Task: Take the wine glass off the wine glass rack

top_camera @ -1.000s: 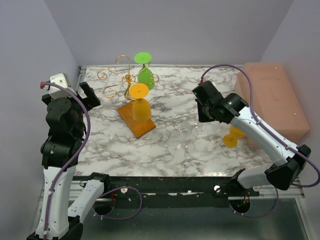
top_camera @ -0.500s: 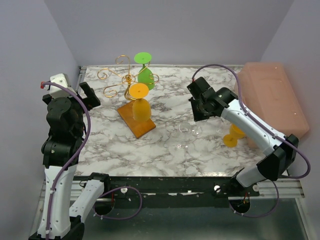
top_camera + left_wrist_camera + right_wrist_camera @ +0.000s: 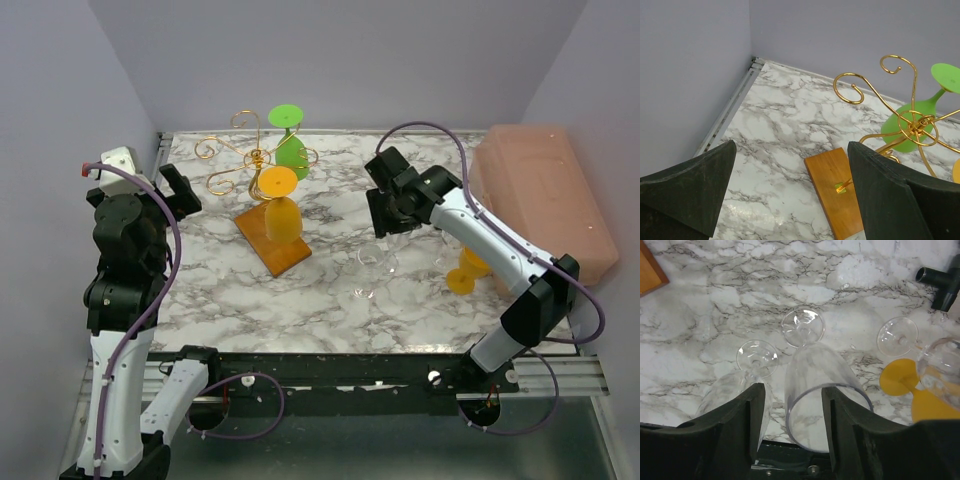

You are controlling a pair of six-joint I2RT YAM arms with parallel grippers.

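On the marble table point(image 3: 230, 300) stand clear glasses point(image 3: 822, 375) and an orange glass point(image 3: 461, 281). The right gripper point(image 3: 792, 389) sits just above the clear ones, fingers spread, seemingly holding nothing. The left gripper point(image 3: 791, 145) is spread wide and empty, near the wine glass rack point(image 3: 255, 160). An orange wine glass point(image 3: 283, 220) and a green wine glass point(image 3: 292, 152) hang upside down from the rack above its wooden base point(image 3: 285, 258).

Wine glass rack point(image 3: 258, 158): glossy gold metal wire; base point(image 3: 280, 258) smooth orange-brown wood. Table point(image 3: 300, 300): marble-print, smooth. Clear wine glass point(image 3: 815, 370): glossy, transparent. Green wine glass point(image 3: 292, 152): matt, plastic-looking.
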